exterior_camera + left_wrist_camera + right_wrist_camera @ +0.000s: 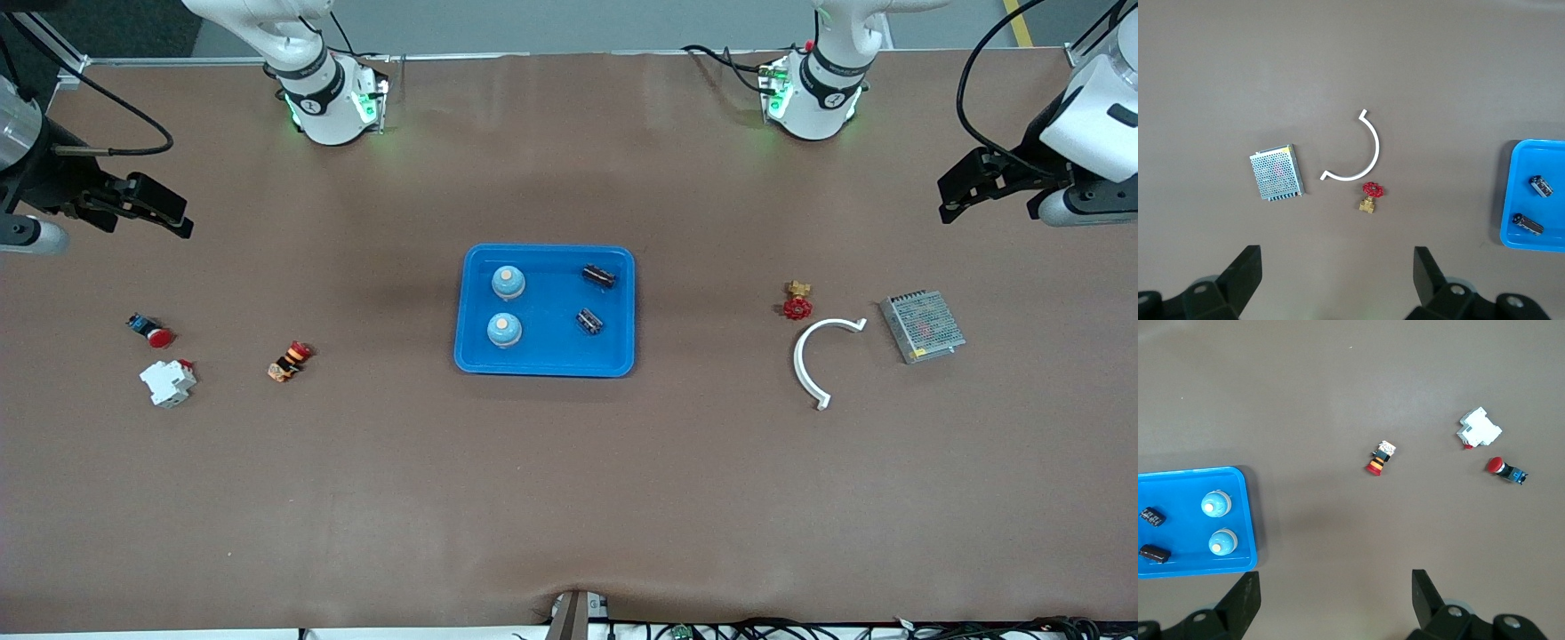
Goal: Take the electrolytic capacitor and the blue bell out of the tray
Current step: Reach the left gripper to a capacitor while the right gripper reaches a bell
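Front view: shallow bright blue rectangular plastic tray (pixel 544 364) sits mid-frame on the brown table (pixel 569 498). In it, two pale blue dome-shaped bells (pixel 508 283) (pixel 504 330) stacked one above the other in the tray's left half, and two small black cylindrical electrolytic capacitors (pixel 598 276) (pixel 589 322) lying on their sides in its right half. Nothing removed yet. Right pincer (pixel 160 212) hangs at the frame's left edge, left pincer (pixel 969 188) at the right edge; both empty and waiting, well apart from the tray.

Left wrist view: left pincer (pixel 1337 270) spread wide at the bottom of the frame, holding nothing. Below it on the table are a perforated metal power supply box (pixel 1276 173), a white curved plastic arc (pixel 1358 155) and a small brass valve with red handwheel (pixel 1371 197). Tray corner with both capacitors shows at the right edge.

Right wrist view: right pincer (pixel 1335 587) also spread wide and empty. Tray at lower left with bells and capacitors; a red-and-orange striped push button (pixel 1379 458), a white breaker block (pixel 1480 429) and a red-capped blue switch (pixel 1505 469) lie at upper right.

Handling guess: capacitors look light, rigid and smooth, and may roll, so pinch across the barrel. Bells look hard with sloped, slippery domes; grip low across the widest part.
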Action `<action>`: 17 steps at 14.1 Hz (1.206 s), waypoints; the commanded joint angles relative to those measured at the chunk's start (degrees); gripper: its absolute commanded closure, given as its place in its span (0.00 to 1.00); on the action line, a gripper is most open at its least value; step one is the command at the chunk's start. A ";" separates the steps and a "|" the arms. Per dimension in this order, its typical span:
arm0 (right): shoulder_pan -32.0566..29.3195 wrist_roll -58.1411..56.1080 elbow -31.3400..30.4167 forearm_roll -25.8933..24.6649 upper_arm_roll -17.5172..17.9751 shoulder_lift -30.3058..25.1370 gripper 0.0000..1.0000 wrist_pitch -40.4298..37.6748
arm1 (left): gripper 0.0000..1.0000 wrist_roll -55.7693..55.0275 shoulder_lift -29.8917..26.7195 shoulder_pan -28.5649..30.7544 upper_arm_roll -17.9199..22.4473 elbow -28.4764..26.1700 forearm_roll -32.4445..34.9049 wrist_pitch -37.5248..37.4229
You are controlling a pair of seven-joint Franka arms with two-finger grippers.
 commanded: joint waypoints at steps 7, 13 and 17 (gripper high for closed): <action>-1.07 0.80 -2.07 0.76 0.05 -0.13 0.00 0.52 | 0.00 0.72 1.75 -0.75 -0.27 1.45 0.71 -0.65; 2.26 0.08 -13.84 0.59 0.31 -0.39 0.00 11.13 | 0.00 -8.56 9.37 -9.96 -3.26 1.36 1.06 1.36; 12.62 16.06 -21.41 0.59 0.22 0.83 0.00 22.03 | 0.00 -22.62 15.27 -19.02 -3.35 1.27 0.98 7.07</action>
